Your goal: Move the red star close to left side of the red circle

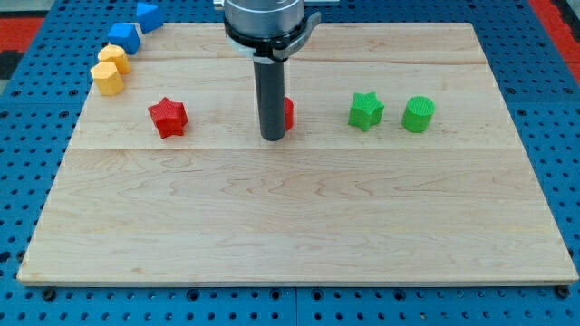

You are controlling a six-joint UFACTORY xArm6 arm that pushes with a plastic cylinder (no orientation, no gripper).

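My tip, a bare rod with no pincer to open or close, touches the largely hidden red circle, well right of the red star, so any sweep risks displacing the circle.

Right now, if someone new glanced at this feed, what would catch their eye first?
First the dark rod at the board's centre top, my tip down just left of the red circle, which it mostly hides. Then the red star alone to the view's left, apart from my tip. A green star and green cylinder sit at the view's right.
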